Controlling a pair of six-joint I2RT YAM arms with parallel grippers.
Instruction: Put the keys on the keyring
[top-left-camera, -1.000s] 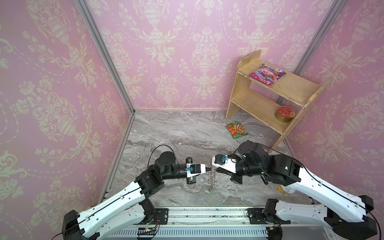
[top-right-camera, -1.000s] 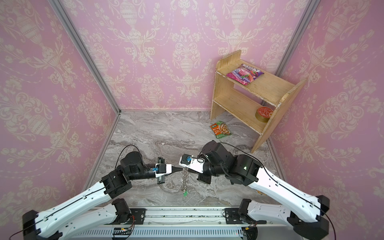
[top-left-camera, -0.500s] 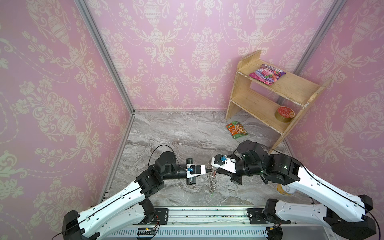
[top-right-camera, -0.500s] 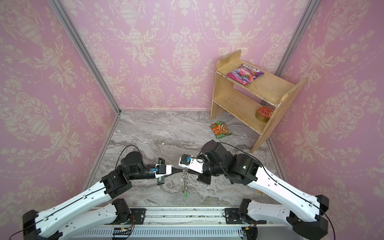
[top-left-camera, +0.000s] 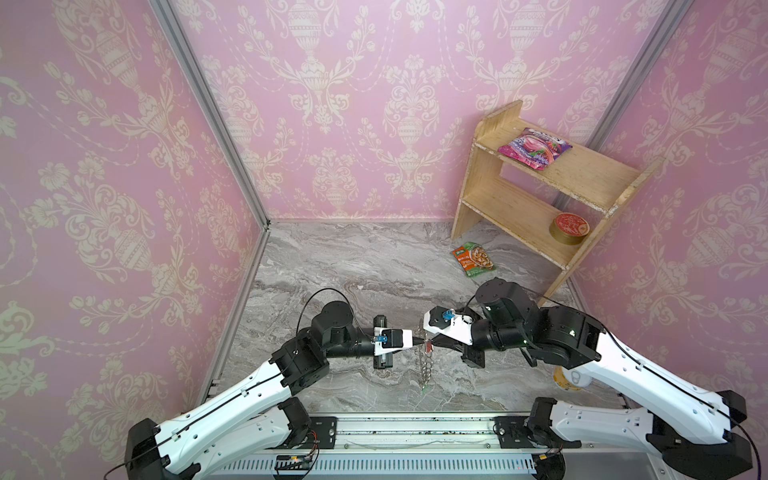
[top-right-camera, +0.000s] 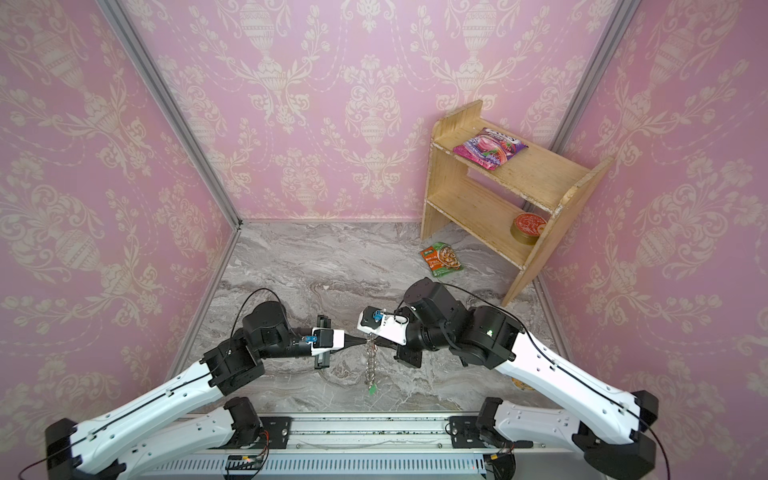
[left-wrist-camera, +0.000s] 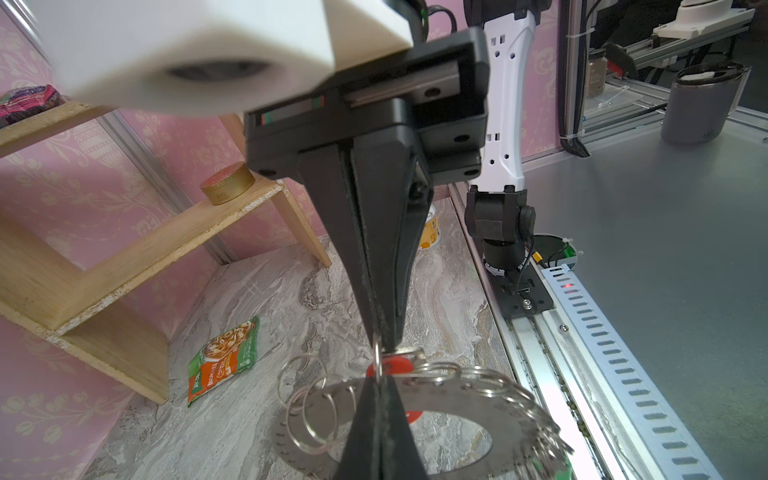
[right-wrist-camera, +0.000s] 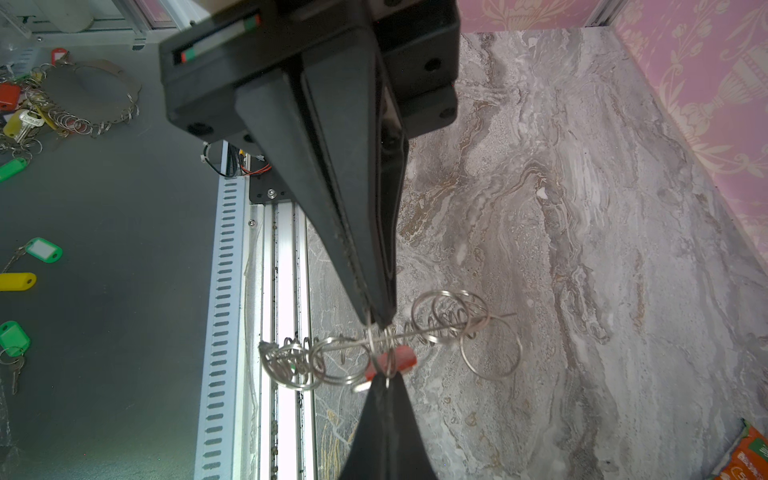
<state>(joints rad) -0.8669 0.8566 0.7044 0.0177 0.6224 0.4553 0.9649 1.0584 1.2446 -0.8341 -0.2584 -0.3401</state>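
The keyring (left-wrist-camera: 457, 401), a flat grey metal ring with wire loops round its rim, hangs above the marble floor between my two grippers; in both top views it shows edge-on (top-left-camera: 424, 365) (top-right-camera: 369, 365). My left gripper (left-wrist-camera: 376, 376) (top-left-camera: 420, 341) is shut on one wire loop at the ring's top. My right gripper (right-wrist-camera: 385, 377) (top-left-camera: 432, 341) meets it tip to tip and is shut on the small ring of the red-tagged key (right-wrist-camera: 398, 359) (left-wrist-camera: 392, 368). A green tag (top-right-camera: 372, 389) dangles at the keyring's low end.
A wooden shelf (top-left-camera: 540, 195) stands at the back right with a pink packet (top-left-camera: 534, 147) and a round tin (top-left-camera: 568, 228). An orange-green food packet (top-left-camera: 474, 259) lies on the floor. A yellow can (top-left-camera: 571, 379) sits under the right arm. Spare keys and tags (right-wrist-camera: 25, 120) lie outside the cell.
The left gripper has hardly moved, its tip still at the right gripper's tip. The keyring still hangs between them.
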